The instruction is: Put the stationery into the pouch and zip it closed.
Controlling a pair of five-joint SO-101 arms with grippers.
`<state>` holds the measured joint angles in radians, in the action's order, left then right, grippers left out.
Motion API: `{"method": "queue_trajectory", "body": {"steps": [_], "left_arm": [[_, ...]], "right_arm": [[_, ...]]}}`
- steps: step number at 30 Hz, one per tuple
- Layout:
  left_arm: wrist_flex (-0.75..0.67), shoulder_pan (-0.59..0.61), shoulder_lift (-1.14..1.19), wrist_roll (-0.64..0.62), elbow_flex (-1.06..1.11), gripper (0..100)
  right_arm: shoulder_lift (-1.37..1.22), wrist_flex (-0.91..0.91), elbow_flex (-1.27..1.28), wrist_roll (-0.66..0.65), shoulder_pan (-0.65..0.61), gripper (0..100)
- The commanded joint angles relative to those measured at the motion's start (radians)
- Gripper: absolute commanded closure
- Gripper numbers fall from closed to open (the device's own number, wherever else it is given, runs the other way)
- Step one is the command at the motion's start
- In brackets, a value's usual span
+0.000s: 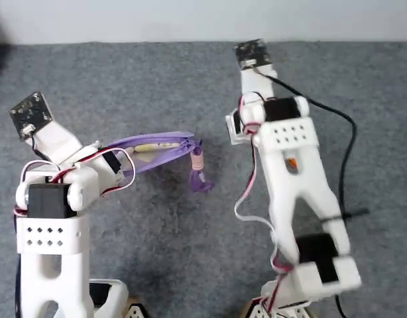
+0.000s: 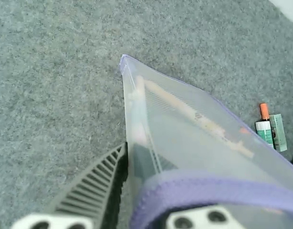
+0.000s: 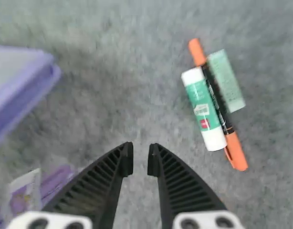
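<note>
Left gripper (image 2: 130, 162) clenched on one end of a see-through pouch (image 1: 157, 149), held at a slant over the grey carpet (image 1: 362, 86).
The pouch is pale mesh edged in purple, with a cream stick (image 2: 194, 117) inside and a purple tassel (image 1: 200, 173) hanging from its far end. The right gripper (image 3: 139, 152) has its fingers barely parted and grasps nothing. Beside it, a glue stick (image 3: 204, 112), an orange pen (image 3: 235, 152) and a pale green block (image 3: 225, 81) lie touching.

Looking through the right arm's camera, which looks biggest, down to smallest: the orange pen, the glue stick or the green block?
1. orange pen: the longest, though the thinnest.
2. glue stick: shorter, but thicker.
3. green block: the shortest.
They lie side by side, so nearness to the camera hardly skews this.
</note>
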<state>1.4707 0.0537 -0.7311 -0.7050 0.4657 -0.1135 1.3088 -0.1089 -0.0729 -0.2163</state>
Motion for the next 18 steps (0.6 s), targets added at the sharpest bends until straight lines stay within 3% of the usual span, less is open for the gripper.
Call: {"method": "queue_trajectory", "body": {"steps": [1, 7, 18], "left_arm": [[-0.031, 0.002, -0.003, 0.015, -0.007, 99], [-0.044, 0.002, -0.002, 0.015, -0.004, 99], [-0.044, 0.002, 0.0, 0.034, -0.004, 99]], "right_arm": [[-0.107, 0.015, -0.129, -0.026, 0.031, 92.4], [-0.326, 0.022, -0.336, -0.071, 0.051, 77.1], [-0.73, 0.024, -0.741, -0.143, 0.076, 81.4]]}}
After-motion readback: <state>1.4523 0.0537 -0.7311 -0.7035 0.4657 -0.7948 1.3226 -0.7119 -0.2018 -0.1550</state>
